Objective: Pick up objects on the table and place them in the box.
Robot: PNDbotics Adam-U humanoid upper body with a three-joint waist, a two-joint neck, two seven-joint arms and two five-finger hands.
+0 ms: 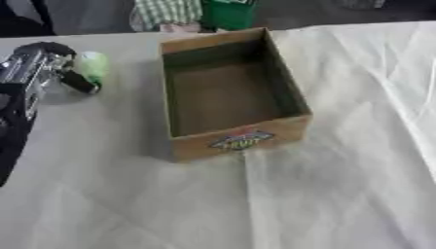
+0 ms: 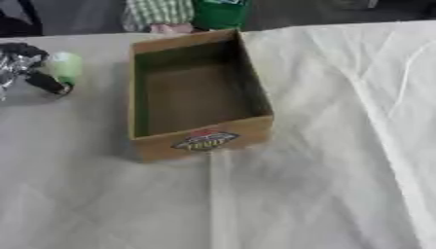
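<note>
An open cardboard box (image 1: pixel 238 141) with a coloured label on its front wall stands in the middle of the table, and nothing shows inside it. To its left, my left hand (image 1: pixel 51 68) comes in from the view's left edge, silver and black. Its fingers curl around a small pale green object (image 1: pixel 94 65), held a little above the table beside the box's far left corner. My right hand shows in neither view.
A white cloth (image 1: pixel 340 170) with creases covers the table. At the far edge, behind the box, a checked cloth lies beside a green object (image 1: pixel 228 12).
</note>
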